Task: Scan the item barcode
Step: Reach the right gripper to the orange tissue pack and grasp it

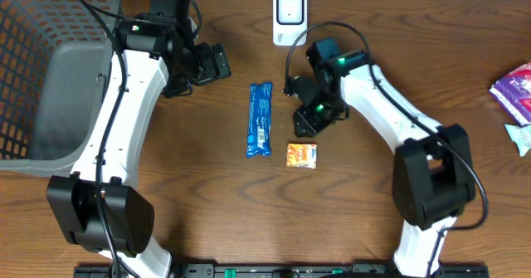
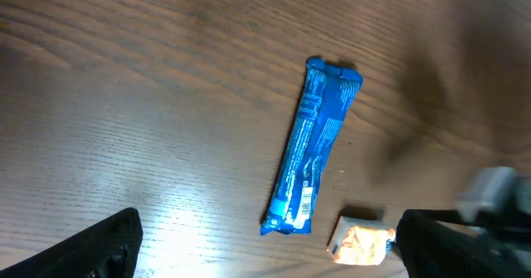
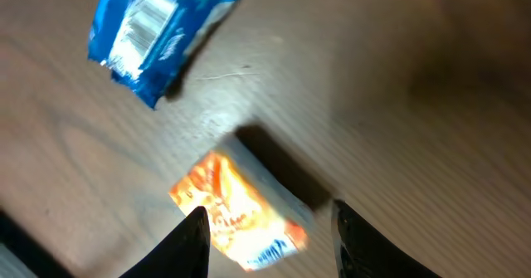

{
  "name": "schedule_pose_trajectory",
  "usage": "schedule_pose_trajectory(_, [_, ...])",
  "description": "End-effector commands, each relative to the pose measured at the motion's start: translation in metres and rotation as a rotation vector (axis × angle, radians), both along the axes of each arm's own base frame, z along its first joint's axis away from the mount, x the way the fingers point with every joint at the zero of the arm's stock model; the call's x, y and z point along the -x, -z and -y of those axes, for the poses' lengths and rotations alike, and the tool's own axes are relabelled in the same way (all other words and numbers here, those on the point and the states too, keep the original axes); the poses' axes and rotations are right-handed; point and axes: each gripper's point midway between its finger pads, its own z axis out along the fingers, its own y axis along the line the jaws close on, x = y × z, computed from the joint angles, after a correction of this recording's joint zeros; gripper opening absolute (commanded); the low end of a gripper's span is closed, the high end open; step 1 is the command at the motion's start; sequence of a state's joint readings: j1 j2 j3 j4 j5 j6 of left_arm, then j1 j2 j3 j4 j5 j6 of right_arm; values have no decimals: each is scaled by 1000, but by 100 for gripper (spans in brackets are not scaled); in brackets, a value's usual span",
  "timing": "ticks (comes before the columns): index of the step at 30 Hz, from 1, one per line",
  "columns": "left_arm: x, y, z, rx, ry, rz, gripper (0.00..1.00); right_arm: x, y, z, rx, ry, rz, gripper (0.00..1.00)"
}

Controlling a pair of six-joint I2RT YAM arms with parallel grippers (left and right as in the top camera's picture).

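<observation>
Pick step. Right fingers point(image 3: 192, 241) spread, hovering over orange packet point(image 3: 241, 212), which lies on tabletop point(image 1: 207, 195) by blue bar point(image 1: 260, 119). Left fingers point(image 2: 99, 249) spread wide. Next, likely: descend, pinch, present barcode to scanner point(image 1: 289, 17).

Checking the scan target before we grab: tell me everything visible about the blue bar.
The blue bar is a long, glossy, plastic-looking wrapper with crimped ends and white print, including a barcode-like patch near one end. It lies flat on the wooden table, touching nothing else. The orange packet sits close by that end, apart.
</observation>
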State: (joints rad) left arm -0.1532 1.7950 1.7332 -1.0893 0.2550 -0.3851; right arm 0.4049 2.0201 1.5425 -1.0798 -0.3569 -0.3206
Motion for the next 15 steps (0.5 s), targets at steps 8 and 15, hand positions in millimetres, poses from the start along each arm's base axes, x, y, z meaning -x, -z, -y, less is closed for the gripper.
schedule_pose_trajectory(8, [-1, 0, -4, -15, 1, 5, 98, 22, 33, 3, -37, -102, -132, 44])
schedule_pose_trajectory(15, [-1, 0, -4, -16, 1, 5, 98, 25, 32, 18, -18, -66, -171, 31])
